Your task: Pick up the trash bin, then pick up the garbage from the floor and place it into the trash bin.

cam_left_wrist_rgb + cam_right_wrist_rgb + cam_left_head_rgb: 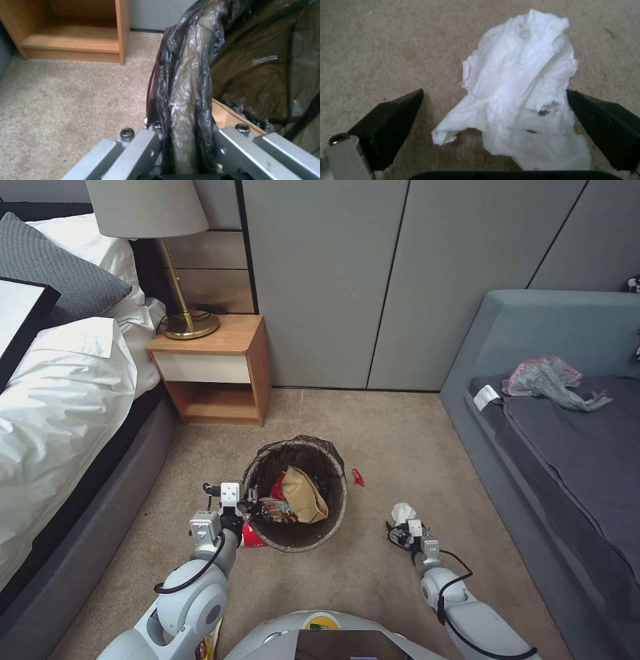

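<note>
The trash bin [333,513], round with a dark liner, stands on the carpet in the middle of the head view. It holds a crumpled brown paper bag [303,495] and other wrappers. My left gripper [245,505] is shut on the bin's left rim; the left wrist view shows the liner-covered rim [186,82] clamped in the left gripper [185,136]. A red-and-white cup [252,536] lies against the bin below that hand. A white tissue wad [403,511] lies right of the bin, and my right gripper [399,532] is open at its near side. In the right wrist view the right gripper [494,90] straddles the tissue [520,82]. A tiny red scrap [358,477] lies beside the bin.
A wooden nightstand [220,370] with a brass lamp [188,323] stands behind the bin against grey wall panels. A bed [60,407] borders the left, a grey daybed [573,460] the right. Carpet lies open between them.
</note>
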`<state>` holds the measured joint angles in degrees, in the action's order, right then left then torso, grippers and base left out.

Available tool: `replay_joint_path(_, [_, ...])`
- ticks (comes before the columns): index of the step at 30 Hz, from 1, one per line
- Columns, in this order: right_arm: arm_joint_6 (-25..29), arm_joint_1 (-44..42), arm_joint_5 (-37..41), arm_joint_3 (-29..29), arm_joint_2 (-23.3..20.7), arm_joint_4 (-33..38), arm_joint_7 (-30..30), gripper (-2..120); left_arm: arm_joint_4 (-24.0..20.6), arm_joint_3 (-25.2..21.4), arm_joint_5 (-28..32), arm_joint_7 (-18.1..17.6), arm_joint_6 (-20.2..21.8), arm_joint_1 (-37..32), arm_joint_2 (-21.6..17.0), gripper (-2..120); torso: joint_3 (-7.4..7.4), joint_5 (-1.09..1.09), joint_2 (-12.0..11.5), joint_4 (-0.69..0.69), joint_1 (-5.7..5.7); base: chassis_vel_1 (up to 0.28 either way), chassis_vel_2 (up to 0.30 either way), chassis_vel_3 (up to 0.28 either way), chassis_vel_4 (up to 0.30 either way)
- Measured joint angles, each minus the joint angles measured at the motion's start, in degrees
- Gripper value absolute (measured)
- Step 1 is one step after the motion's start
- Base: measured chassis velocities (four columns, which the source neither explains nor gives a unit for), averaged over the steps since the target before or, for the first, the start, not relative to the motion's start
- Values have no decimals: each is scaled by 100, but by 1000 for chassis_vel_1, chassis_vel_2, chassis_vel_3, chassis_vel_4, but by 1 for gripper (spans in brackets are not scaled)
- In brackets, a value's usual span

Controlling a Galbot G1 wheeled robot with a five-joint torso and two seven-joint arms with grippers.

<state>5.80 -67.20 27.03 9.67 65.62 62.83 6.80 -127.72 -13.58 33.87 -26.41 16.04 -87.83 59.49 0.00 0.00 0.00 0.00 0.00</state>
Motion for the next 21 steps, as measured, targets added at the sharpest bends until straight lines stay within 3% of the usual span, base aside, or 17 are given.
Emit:
replay_joint_path(15, [28,147,-2,23,119,-280,39,93,18,0,9,-1,-2,12,-9,2,0,-2,0,0,0,0,0,0,0])
replay_joint_path(16, [33,163,-2,26,139,-295,43,86,27,3,9,-1,-2,19,-7,2,0,-2,0,-1,0,0,0,0,0])
replay_joint_path(21, [75,178,-24,30,168,-327,48,73,37,7,10,-1,-2,32,-6,2,-1,-1,1,-1,0,0,0,0,0])
